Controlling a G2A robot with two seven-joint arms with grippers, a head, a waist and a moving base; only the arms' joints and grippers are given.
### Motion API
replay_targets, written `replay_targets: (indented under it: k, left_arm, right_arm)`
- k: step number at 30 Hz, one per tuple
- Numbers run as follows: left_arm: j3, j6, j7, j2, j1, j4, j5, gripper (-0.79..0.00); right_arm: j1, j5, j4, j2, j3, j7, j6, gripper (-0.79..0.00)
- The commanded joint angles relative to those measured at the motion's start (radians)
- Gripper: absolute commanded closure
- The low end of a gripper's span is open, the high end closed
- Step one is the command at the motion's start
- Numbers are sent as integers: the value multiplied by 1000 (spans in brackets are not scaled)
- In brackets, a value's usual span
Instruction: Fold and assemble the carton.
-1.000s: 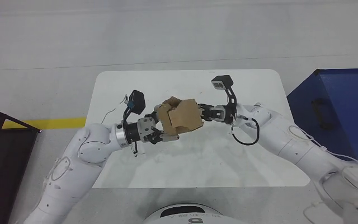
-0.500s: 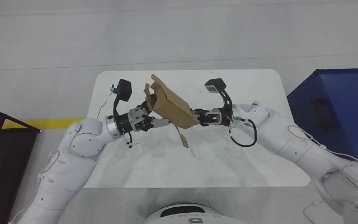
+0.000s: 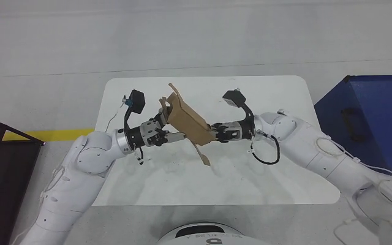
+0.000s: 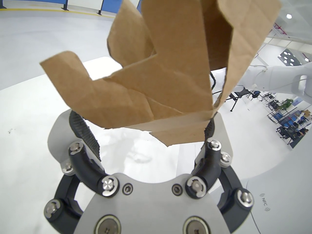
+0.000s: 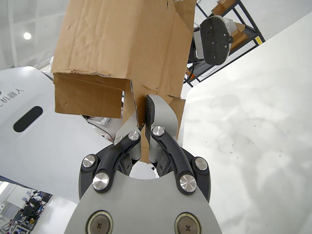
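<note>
**One half-open carton held in the air between my two grippers**

One white table (image 3: 275,98) lies below me. One brown carton (image 3: 187,121) hangs above its middle, clear of the surface. In the top view it slants from 11 o'clock down to 5 o'clock. I judge it is kept lifted so that the flaps can swing freely while I fold them.

My right gripper (image 3: 215,132) is at the carton's 4 o'clock end. Its two fingers are pinched tight on a thin cardboard edge at a corner seam, as the right wrist view shows (image 5: 143,113). That pinch seems to carry the carton and hold it steady for the other arm.

My left gripper (image 3: 164,136) is at the carton's 8 o'clock end. Its fingers are spread wide, with the ragged end of the carton lying between them (image 4: 146,132). From this angle I cannot be sure whether the pads press on the cardboard or only straddle it.

At that end I count at least three loose flaps fanning outward, none folded in. One more flap dangles toward 6 o'clock. The carton is far from assembled.
</note>
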Motion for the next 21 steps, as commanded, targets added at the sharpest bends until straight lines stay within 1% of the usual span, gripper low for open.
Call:
replay_targets:
  k: [1, 6, 13, 16, 21]
  left_arm:
    - [4, 7, -3, -1, -4, 2, 4, -785]
    - [17, 26, -14, -3, -19, 10, 20, -785]
    - [27, 42, -15, -5, -33, 14, 41, -785]
    - [19, 28, -14, -4, -29, 13, 43, -785]
    - [-15, -18, -14, 3, 2, 17, 23, -785]
  right_arm:
    - [-1, -35, -1, 4, 3, -12, -12, 0]
    - [-9, -137, -3, 12, 24, -41, -40, 0]
    - [-49, -219, -30, 17, 84, -73, -40, 0]
    - [-69, -247, -36, 20, 111, -96, -40, 0]
    - [-105, -278, -61, 27, 157, -120, -40, 0]
